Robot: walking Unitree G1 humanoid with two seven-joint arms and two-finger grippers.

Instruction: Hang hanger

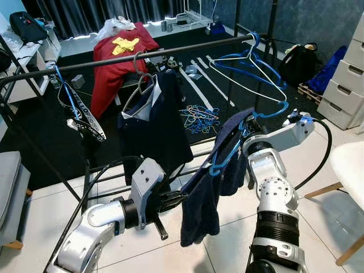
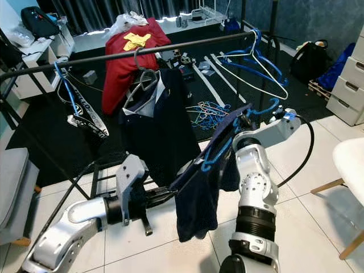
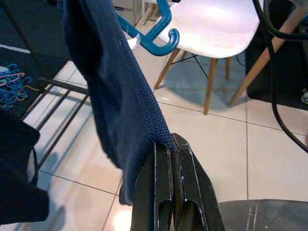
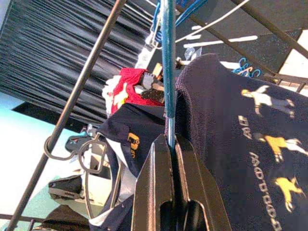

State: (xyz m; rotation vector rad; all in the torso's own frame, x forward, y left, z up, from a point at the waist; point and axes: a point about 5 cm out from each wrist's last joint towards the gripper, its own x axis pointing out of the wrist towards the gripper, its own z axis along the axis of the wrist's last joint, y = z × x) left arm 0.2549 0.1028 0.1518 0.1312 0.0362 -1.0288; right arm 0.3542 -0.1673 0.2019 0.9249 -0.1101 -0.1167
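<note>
A blue hanger (image 1: pixel 227 156) carries a navy garment (image 1: pixel 202 199) and is held tilted below the black rail (image 1: pixel 170 54), apart from it. My right gripper (image 1: pixel 245 128) is shut on the hanger; in the right wrist view its fingers clamp the blue hanger bar (image 4: pixel 168 57) beside the printed navy garment (image 4: pixel 231 134). My left gripper (image 1: pixel 176 197) is lower and to the left, shut on the garment's edge. In the left wrist view, the left gripper (image 3: pixel 171 139) pinches the navy cloth (image 3: pixel 110 96) under the hanger's curled end (image 3: pixel 161 38).
On the rail hang a dark shirt on a grey hanger (image 1: pixel 153 119), empty blue and white hangers (image 1: pixel 250 68) and a lanyard (image 1: pixel 79 114). A white chair (image 1: pixel 350 170) stands at the right. A red garment (image 1: pixel 116 62) is draped over a piece of furniture and loose hangers (image 1: pixel 199 116) lie on the dark floor beyond.
</note>
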